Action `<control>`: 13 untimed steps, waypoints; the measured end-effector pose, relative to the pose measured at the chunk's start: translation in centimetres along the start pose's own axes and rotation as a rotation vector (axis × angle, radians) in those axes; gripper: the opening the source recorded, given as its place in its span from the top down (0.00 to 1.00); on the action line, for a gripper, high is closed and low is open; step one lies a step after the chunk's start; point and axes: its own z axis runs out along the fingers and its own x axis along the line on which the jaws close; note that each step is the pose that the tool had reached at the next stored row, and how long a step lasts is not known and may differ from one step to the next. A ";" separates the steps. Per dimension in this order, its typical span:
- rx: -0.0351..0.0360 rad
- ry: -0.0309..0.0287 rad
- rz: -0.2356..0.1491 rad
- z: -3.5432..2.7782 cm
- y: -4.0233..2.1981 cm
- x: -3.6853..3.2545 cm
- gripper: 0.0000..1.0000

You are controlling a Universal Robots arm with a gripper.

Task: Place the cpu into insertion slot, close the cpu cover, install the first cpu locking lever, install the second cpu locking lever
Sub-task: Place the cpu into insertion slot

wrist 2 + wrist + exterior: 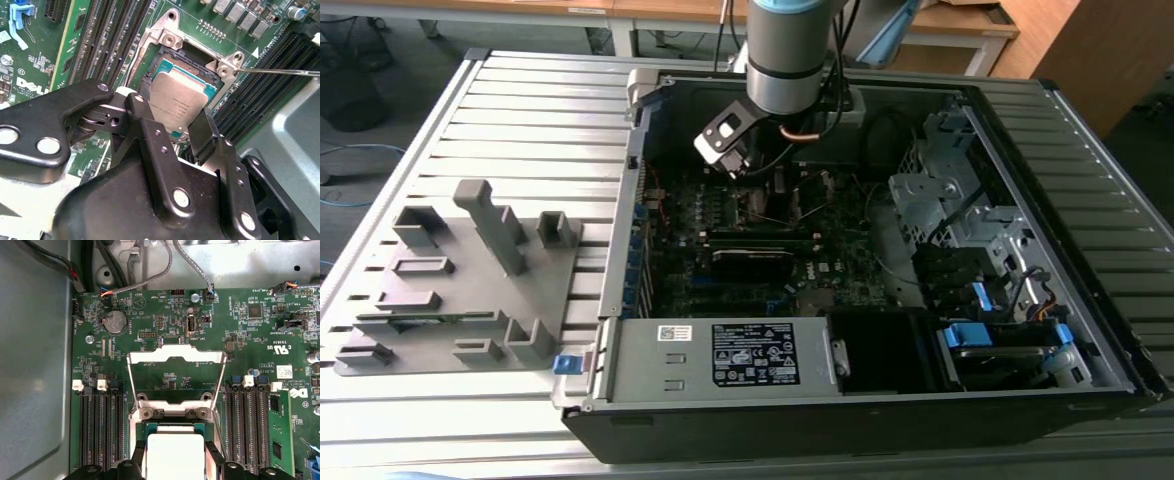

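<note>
The arm [787, 60] dips into the open computer case [854, 430] at the upper middle of the exterior view, with the case lying on the slatted bench [520, 110]. In the second wrist view the pincer [170, 115] is clamped on the cpu [182, 97] — black fingers [150, 135] on two opposite edges — right over the insertion slot [172, 61]. Whether it's seated, I can't tell. In the first wrist view the cpu cover [175, 354] stands swung open.
</note>
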 end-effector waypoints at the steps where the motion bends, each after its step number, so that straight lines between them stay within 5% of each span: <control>1: 0.0000 -0.0001 0.000 0.00 0.00 0.00 0.46; 13: -0.0013 0.0003 0.000 0.37 -0.31 -0.01 0.46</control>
